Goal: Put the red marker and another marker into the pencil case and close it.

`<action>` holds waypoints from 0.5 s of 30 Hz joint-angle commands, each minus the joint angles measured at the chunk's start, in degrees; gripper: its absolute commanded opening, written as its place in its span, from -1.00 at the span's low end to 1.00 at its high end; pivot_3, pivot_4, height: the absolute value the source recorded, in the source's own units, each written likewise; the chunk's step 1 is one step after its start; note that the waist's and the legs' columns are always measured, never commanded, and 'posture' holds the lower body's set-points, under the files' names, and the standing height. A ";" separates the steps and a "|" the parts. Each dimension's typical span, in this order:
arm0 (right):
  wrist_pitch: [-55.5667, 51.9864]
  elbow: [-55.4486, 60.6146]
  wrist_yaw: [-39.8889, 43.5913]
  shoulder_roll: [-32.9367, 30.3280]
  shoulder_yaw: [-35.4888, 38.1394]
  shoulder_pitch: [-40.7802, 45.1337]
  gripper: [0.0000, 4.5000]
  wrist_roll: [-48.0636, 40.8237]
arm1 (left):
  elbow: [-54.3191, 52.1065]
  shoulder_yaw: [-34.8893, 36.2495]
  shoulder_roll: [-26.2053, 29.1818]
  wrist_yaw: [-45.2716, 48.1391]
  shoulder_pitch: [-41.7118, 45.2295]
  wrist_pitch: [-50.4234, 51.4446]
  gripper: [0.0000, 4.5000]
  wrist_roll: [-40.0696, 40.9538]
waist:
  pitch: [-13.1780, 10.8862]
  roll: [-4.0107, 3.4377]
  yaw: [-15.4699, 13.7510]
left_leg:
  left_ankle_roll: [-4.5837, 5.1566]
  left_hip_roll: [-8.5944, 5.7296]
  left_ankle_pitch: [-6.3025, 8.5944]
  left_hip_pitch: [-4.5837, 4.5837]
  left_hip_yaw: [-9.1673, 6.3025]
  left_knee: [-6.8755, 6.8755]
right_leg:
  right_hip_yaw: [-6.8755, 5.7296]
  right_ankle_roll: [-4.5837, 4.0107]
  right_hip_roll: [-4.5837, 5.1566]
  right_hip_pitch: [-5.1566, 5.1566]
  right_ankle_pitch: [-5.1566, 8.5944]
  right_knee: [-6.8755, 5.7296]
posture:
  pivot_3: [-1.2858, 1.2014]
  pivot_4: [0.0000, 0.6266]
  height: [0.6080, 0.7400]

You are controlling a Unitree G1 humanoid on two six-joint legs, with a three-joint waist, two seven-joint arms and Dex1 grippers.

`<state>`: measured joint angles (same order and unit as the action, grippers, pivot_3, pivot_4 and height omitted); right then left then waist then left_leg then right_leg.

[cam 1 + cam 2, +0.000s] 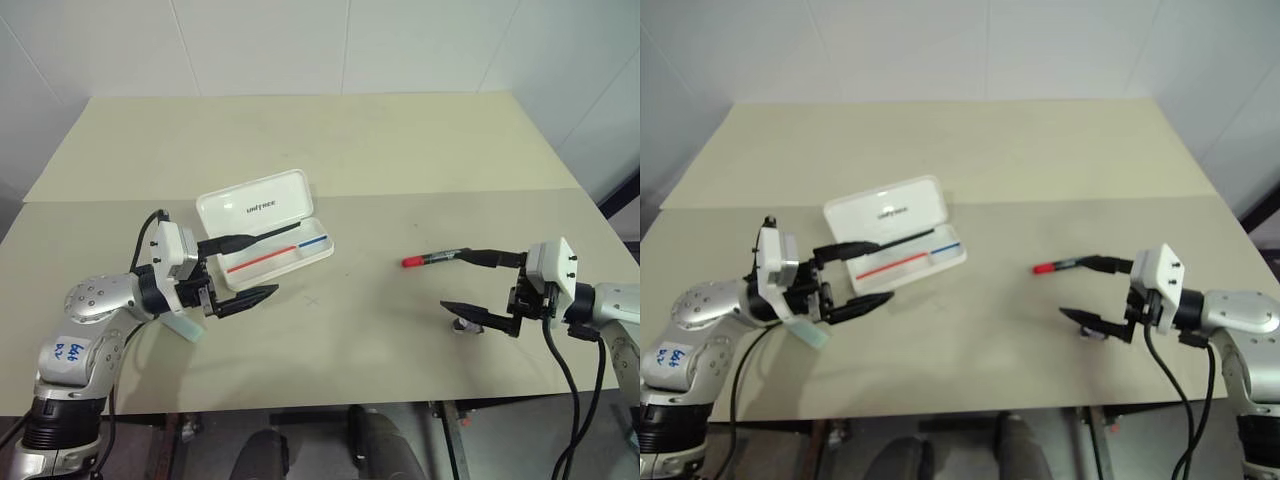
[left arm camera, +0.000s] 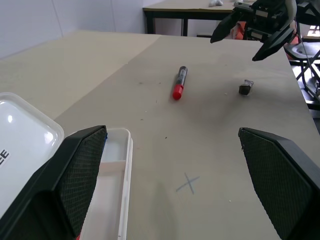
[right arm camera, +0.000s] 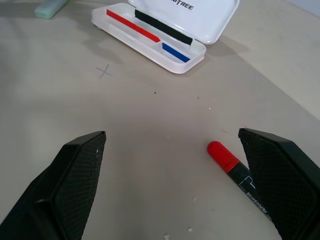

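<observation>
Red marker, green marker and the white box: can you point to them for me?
red marker (image 1: pixel 432 259), left eye view, on its black barrel.
green marker (image 3: pixel 50 8), right wrist view, on its pale body.
pencil case (image 1: pixel 255 205), left eye view, on its open lid.

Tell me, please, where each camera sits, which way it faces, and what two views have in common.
Head views: both eyes look forward and down over the table; both arms show.
Left wrist view: looks along the open left hand past the pencil case toward the red marker and the right hand.
Right wrist view: looks along the open right hand toward the case.
Shared: both wrist views show the red marker, the case and a pencilled cross.
</observation>
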<state>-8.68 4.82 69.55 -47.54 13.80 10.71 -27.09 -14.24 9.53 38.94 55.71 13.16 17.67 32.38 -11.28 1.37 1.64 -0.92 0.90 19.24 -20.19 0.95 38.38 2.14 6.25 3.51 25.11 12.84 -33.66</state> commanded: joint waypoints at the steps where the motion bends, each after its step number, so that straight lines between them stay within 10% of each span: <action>1: 1.30 -0.21 0.07 -0.85 0.26 2.77 1.00 -0.06 | -1.11 1.22 1.14 0.11 0.15 0.23 0.97 0.33 | 0.00 0.00 -0.04 | 0.00 0.00 0.00 0.01 -0.01 0.02 | 0.00 0.00 0.00 0.00 0.00 -0.02 | 0.03 -0.52 1.00; 15: 1.26 -0.82 0.46 2.14 -3.70 7.29 1.00 -1.10 | -0.59 3.03 3.76 1.59 -1.59 -0.36 0.97 -0.67 | 0.00 0.00 -0.04 | -0.01 0.01 0.00 -0.02 -0.05 0.04 | -0.02 -0.02 0.00 0.01 0.01 -0.05 | 0.03 -0.52 1.00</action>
<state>-7.80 2.21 69.71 -45.91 9.90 17.24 -27.14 -14.23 10.92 41.69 57.10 12.14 18.43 32.03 -11.28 1.37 1.60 -0.92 0.91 19.24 -20.20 0.90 38.42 2.12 6.23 3.52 25.12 12.85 -33.71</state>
